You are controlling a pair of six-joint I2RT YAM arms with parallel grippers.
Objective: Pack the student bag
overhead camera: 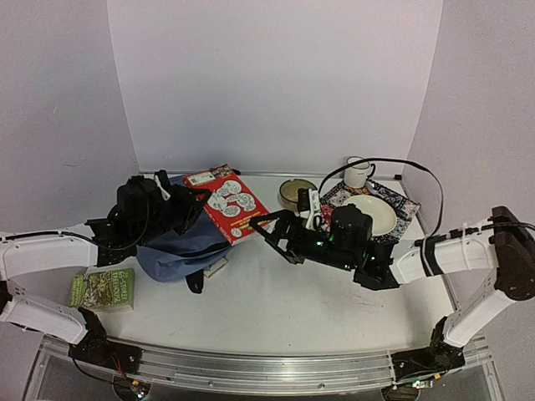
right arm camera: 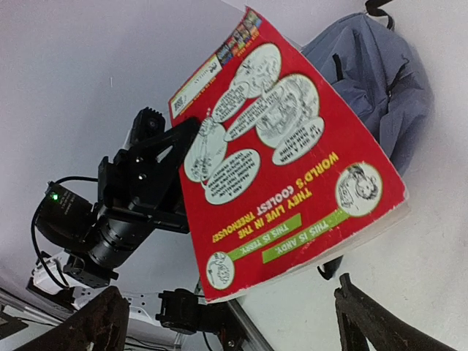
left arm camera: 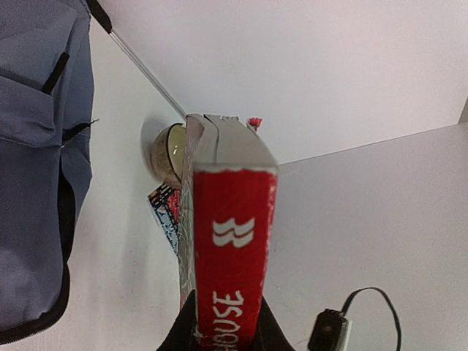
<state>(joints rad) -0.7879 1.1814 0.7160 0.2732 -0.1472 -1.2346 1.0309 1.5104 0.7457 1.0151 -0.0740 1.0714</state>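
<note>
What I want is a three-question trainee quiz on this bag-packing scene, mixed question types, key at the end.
1. Which arm's gripper holds the red book? A) left B) right C) neither
2. True or false: the red book is inside the student bag.
3. Fill in: the right gripper has its jaws ____.

Key
1. A: the left gripper grips it.
2. False: the book is held outside the bag.
3. open
</note>
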